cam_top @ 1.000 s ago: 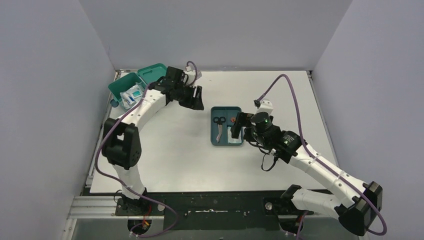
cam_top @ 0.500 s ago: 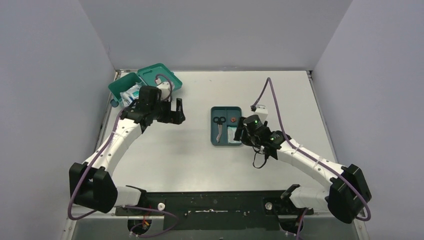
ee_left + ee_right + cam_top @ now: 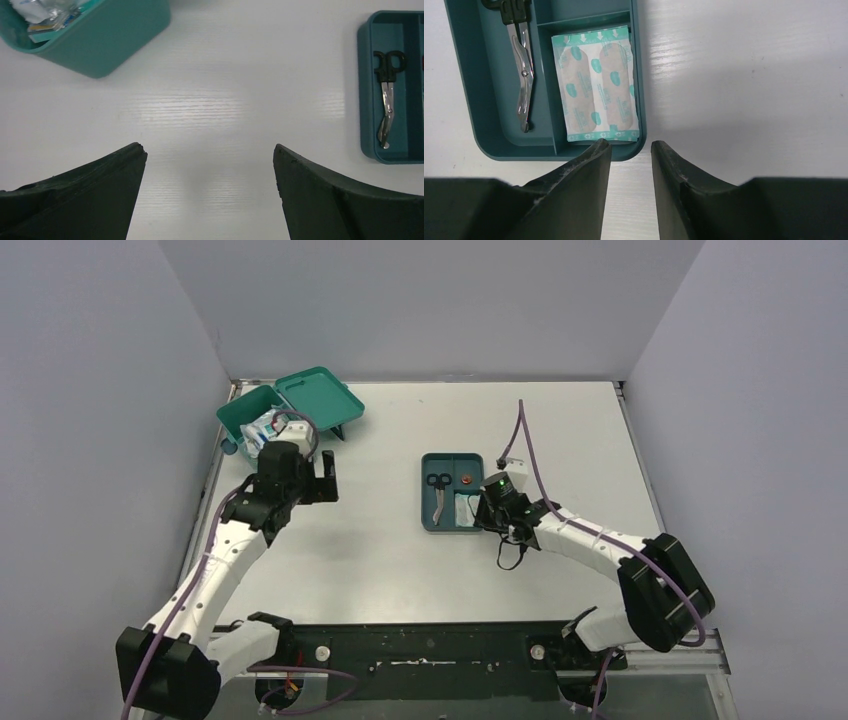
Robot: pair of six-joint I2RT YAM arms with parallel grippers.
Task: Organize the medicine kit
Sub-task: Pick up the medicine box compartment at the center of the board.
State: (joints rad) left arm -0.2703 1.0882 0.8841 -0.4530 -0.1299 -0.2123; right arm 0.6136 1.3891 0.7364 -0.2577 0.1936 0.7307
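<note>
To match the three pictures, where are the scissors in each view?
Top view: scissors at centre, in the tray.
Left wrist: scissors at right edge.
Right wrist: scissors at top left.
Shared landmark: the tray around them.

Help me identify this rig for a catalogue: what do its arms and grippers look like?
The left arm and right arm have white links, black joints and trailing purple cables. A green light shows on the right wrist. The left gripper and right gripper each have two dark, tapering fingers.
</note>
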